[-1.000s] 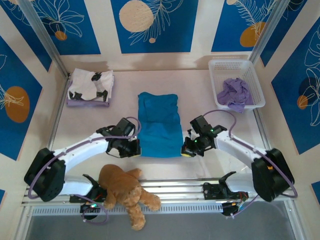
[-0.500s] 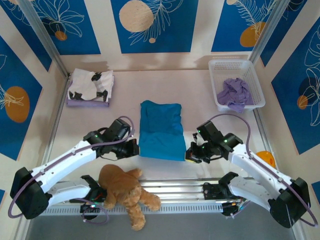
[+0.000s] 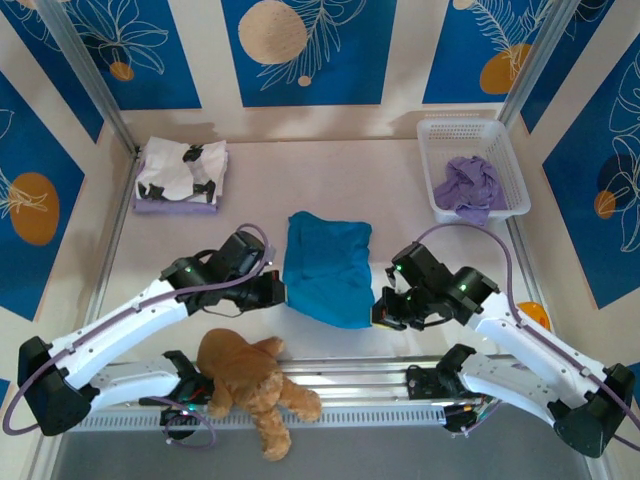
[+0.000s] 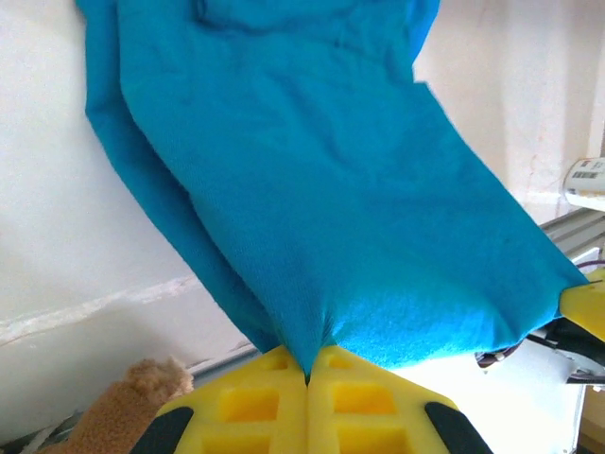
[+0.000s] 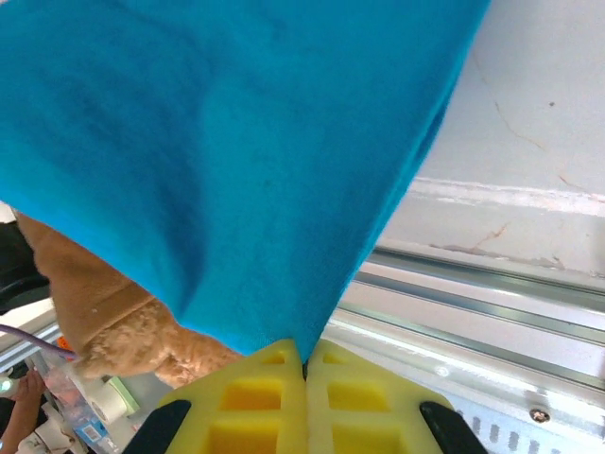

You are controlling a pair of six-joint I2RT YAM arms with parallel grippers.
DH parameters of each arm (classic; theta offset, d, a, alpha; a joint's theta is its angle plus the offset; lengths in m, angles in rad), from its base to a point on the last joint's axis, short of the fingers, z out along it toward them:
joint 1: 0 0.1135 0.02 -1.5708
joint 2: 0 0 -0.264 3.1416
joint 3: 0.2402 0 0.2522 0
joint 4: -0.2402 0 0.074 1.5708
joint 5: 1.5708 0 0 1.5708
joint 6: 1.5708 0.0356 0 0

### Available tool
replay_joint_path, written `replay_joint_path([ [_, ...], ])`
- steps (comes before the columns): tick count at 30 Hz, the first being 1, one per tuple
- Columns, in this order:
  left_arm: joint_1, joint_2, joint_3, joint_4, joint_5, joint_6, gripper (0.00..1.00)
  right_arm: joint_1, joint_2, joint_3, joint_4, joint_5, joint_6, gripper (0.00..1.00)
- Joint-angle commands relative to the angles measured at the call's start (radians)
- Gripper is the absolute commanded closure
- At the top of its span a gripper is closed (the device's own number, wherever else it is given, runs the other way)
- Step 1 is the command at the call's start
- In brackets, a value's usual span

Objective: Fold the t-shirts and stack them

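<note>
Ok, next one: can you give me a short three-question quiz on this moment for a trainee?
1. True or false: the left pincer and the right pincer are each shut on a near corner of the teal shirt.
2. Where is the crumpled lavender shirt? A: in the white basket. B: in the left pincer. C: under the teal shirt.
3. Fill in: the white shirt with black blotches lies on top of a folded ___ shirt.
Key: 1 true; 2 A; 3 lavender.
</note>
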Motion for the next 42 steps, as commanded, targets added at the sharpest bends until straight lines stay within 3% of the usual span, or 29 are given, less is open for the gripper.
replay_joint_path([
  [1, -0.033, -0.003, 0.033, -0.088, -0.067, -0.017, 1.00, 0.031, -0.012, 0.057, -0.054, 0.072, 0.051, 1.00],
  [8, -0.091, -0.046, 0.060, -0.121, -0.130, -0.056, 1.00, 0.093, -0.047, 0.092, -0.102, 0.154, 0.107, 1.00],
  [12, -0.089, -0.032, 0.106, -0.121, -0.160, -0.020, 1.00, 0.077, -0.041, 0.091, -0.069, 0.151, 0.093, 1.00],
  [16, -0.054, 0.063, 0.193, -0.148, -0.167, 0.044, 1.00, 0.012, 0.013, 0.110, -0.051, 0.121, 0.053, 1.00],
  [27, 0.137, 0.221, 0.311, -0.085, -0.008, 0.162, 1.00, -0.271, 0.080, 0.132, 0.054, -0.028, -0.063, 1.00],
  [42, 0.304, 0.469, 0.450, -0.042, 0.167, 0.291, 1.00, -0.459, 0.358, 0.274, 0.143, -0.082, -0.240, 1.00],
])
